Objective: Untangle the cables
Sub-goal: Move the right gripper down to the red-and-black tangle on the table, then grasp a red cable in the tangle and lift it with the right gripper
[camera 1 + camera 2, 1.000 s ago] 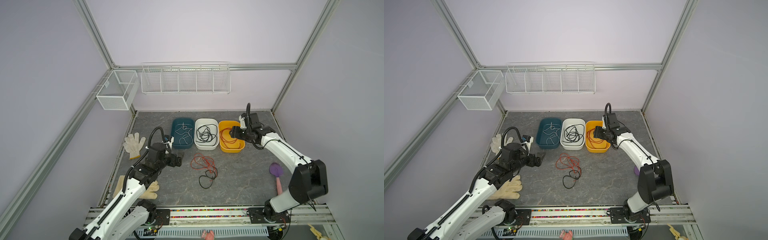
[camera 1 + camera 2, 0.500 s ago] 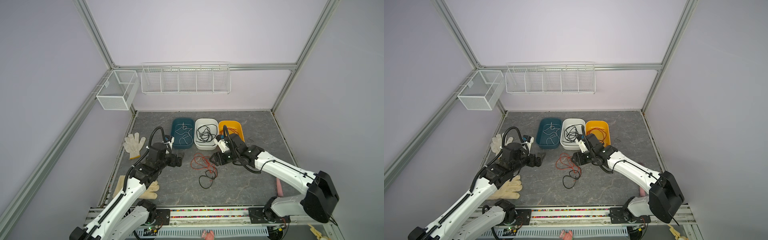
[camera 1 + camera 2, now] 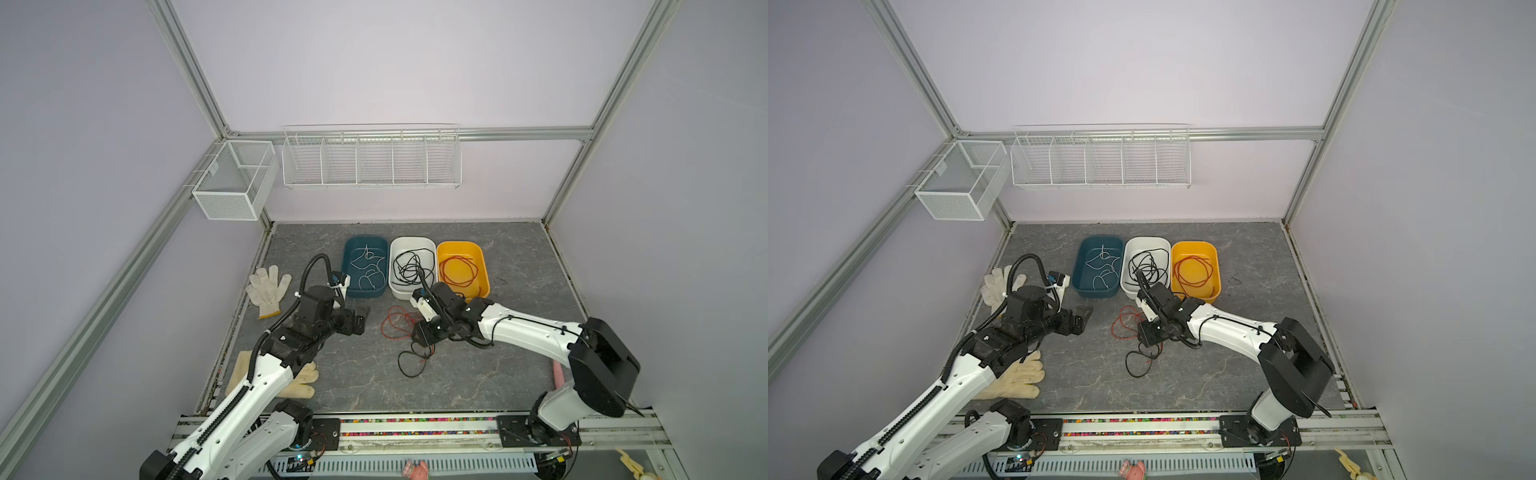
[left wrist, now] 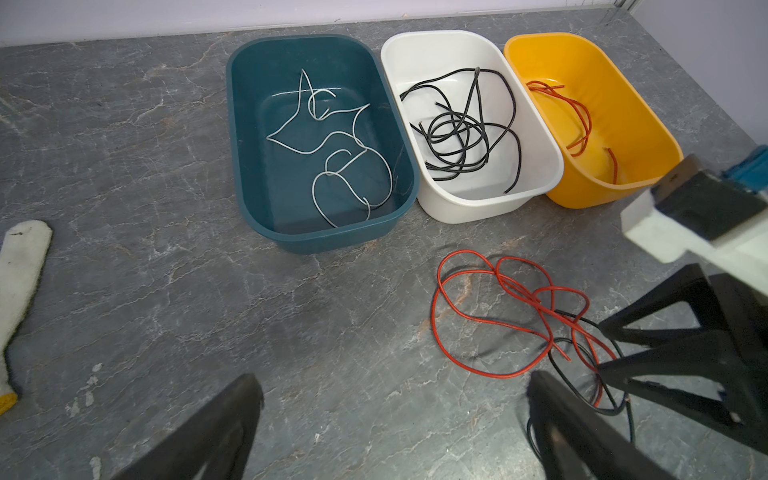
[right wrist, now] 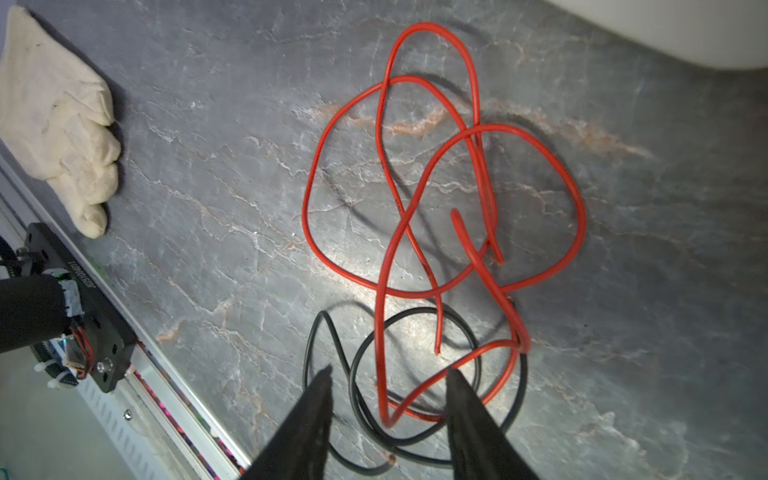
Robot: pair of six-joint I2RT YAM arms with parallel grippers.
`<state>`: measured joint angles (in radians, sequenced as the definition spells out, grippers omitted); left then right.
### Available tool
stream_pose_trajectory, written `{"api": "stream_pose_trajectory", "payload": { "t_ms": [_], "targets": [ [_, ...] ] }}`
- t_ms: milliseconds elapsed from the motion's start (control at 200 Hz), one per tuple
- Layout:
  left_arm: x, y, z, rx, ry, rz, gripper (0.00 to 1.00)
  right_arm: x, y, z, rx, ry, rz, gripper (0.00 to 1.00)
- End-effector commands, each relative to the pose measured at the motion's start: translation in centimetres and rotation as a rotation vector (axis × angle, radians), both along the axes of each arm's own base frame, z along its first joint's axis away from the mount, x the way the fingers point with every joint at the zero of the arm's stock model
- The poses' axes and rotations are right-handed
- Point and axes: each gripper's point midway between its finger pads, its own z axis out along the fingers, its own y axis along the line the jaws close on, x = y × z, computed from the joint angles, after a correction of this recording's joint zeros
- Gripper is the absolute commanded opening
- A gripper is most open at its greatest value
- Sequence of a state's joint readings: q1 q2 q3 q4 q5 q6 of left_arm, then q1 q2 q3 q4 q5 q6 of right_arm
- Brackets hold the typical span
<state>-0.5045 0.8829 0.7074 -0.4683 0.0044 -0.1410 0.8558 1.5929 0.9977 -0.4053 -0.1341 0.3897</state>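
On the grey tabletop (image 4: 166,311), just in front of the white bin (image 4: 469,208) and the yellow bin (image 4: 582,199), a red cable (image 5: 306,212) lies looped through a black cable (image 5: 353,374). The right gripper (image 5: 390,370) hangs low over this knot, its jaws partly apart and clamping nothing; a red strand and part of the black loop sit between them. The left gripper (image 4: 392,384) waits beside the pile with its jaws spread wide, empty.

The step in hand looks like picking one strand. It would go best if the right jaws took only red, near a free end, and lifted slowly. The left claw could pin the black loop down so the two slide apart rather than tighten.
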Motion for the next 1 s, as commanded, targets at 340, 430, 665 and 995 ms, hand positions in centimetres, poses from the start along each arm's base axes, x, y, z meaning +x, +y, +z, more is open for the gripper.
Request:
{"api": "stream_pose_trajectory", "payload": {
  "t_ms": [340,430,665,995],
  "targets": [
    [-0.2,-0.1,-0.4,0.019,0.013,-0.016,0.99,0.5,0.5,3.1,0.016,-0.083,0.02,0.07],
    [-0.2,-0.1,-0.4,0.02,0.014,-0.016,0.99,0.5,0.3,4.5,0.03,-0.108,0.025,0.07],
    [-0.2,-0.2,-0.6,0.021,0.02,-0.022,0.99,0.1,-0.1,8.3,0.078,-0.162,0.041,0.07],
    [-0.3,-0.5,-0.8,0.02,0.029,-0.031,0.99,-1.0,-0.6,17.0,0.225,-0.296,0.083,0.07]
  ]
}}
